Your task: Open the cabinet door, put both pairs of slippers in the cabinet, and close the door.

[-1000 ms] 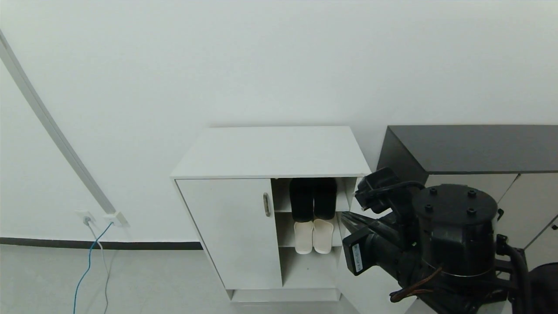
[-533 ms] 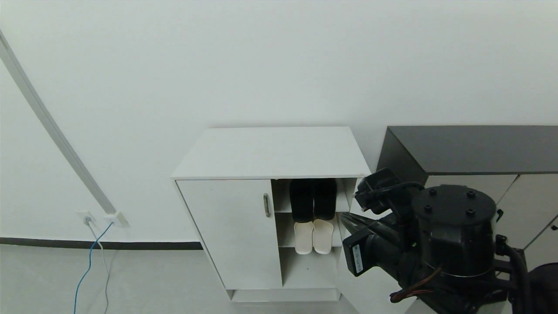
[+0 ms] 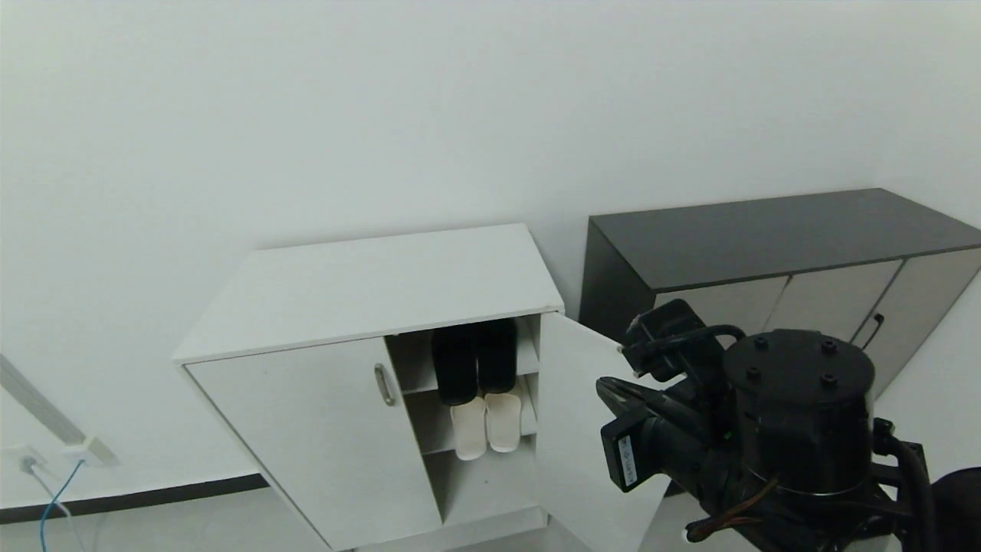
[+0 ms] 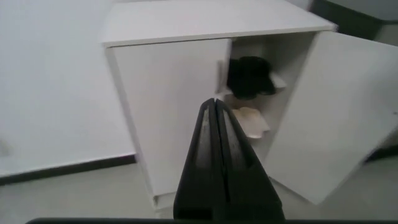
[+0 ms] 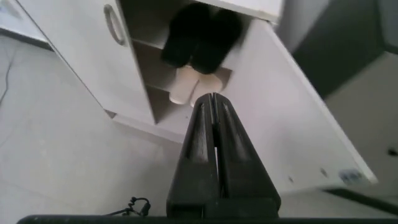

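Observation:
The white cabinet [image 3: 368, 284] stands against the wall with its left door closed and its right door [image 3: 582, 429] swung open. Inside, a black pair of slippers [image 3: 475, 360] sits on the upper shelf and a white pair [image 3: 485, 425] on the shelf below. My right gripper [image 3: 613, 391] is shut and empty, level with the open door's inner face. In the right wrist view its tip [image 5: 214, 99] points at the white slippers [image 5: 183, 87] under the black ones [image 5: 199, 34]. My left gripper [image 4: 215, 102] is shut and empty, in front of the cabinet, facing the slippers [image 4: 249, 78].
A dark-topped sideboard [image 3: 766, 238] stands just right of the cabinet, behind the open door. The left door has a metal handle [image 3: 384, 384]. A wall socket with a blue cable [image 3: 54, 491] is at the far left. Bare floor lies in front.
The whole head view has shifted: the camera turned right, so the cabinet sits further left and the open door's face shows. Slippers look unmoved; the arms turned with the camera.

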Controlling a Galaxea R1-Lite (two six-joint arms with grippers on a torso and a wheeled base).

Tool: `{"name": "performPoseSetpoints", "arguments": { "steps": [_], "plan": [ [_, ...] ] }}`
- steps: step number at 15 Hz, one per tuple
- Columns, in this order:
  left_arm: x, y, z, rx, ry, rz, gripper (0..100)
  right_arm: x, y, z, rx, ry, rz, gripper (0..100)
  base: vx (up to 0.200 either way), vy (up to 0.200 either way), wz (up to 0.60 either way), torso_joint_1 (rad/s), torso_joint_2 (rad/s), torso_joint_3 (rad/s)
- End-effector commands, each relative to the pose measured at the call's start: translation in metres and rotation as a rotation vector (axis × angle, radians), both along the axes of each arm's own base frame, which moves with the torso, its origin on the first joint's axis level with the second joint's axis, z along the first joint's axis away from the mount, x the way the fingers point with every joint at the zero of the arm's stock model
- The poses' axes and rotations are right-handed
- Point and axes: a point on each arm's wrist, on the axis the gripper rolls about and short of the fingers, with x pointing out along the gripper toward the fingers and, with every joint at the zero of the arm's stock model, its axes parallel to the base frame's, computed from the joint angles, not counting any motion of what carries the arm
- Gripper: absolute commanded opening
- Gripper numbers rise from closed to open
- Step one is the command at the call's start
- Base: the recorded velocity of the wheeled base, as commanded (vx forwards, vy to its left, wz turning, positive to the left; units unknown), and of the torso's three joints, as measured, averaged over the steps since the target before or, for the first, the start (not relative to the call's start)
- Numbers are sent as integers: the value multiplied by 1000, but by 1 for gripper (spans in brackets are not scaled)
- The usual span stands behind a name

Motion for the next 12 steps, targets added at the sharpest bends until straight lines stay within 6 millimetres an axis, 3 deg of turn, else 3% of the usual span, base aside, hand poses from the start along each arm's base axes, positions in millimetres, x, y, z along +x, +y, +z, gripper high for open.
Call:
{"name": "performPoseSetpoints", "arguments": {
  "steps": [1, 3, 6, 9, 12],
  "plan": [
    [0, 0, 1, 0, -3, 1, 0, 0, 0, -1, -1, 1, -2, 0, 0, 0, 0, 0, 0, 0],
    [0, 0, 1, 0, -3, 1, 0, 1, 1, -2, -5, 3, -2, 0, 0, 0, 0, 0, 0, 0],
    [0, 0, 0, 0, -1, 1, 0, 1, 1, -2, -6, 4, -2, 0, -200, 0, 0, -2, 2, -4],
    [0, 0, 0, 0, -1, 1, 0, 3, 1, -4, -10, 7, -8, 0, 0, 0, 0, 0, 0, 0],
    [0, 0, 0, 0, -1, 1, 0, 18, -5, -6, -16, 12, -54, 0, 0, 0, 0, 0, 0, 0]
  ]
}}
